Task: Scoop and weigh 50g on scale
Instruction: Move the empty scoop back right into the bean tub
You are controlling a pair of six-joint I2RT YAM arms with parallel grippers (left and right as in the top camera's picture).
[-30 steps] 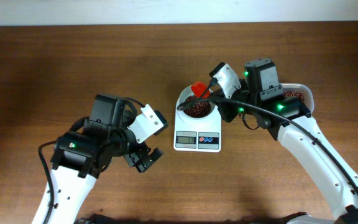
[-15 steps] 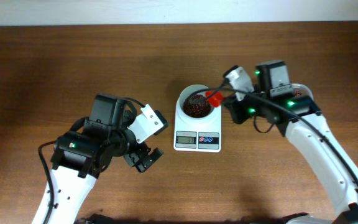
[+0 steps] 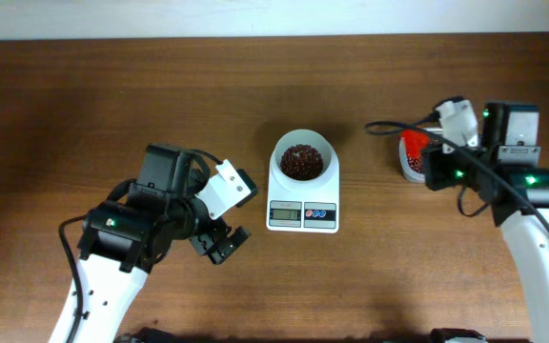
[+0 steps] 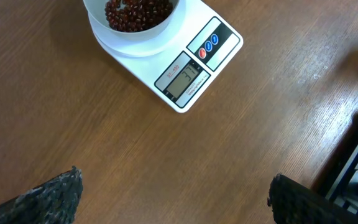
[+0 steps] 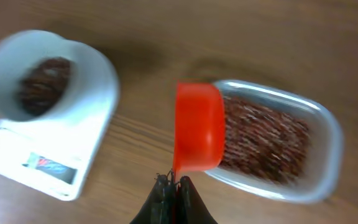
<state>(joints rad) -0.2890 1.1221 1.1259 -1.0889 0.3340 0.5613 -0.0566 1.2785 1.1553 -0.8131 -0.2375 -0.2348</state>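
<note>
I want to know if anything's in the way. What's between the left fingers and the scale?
Only bare wooden table. The left wrist view shows it between the open left fingers and the scale.

Left arm comes in from 7 o'clock in the overhead view, elbow bent, wrist turned toward 3 o'clock. Left gripper [image 3: 219, 246] hangs at about 8 o'clock, jaws spread wide, its 2 fingers [image 4: 48, 196] sitting at the bottom corners of the wrist view. Right arm rises from 5 o'clock to 3 o'clock, wrist reaching toward 9 o'clock. Right gripper [image 5: 174, 190] is pinched tight, 2 fingers pressed together on the handle of an orange scoop [image 5: 197, 127].
</note>
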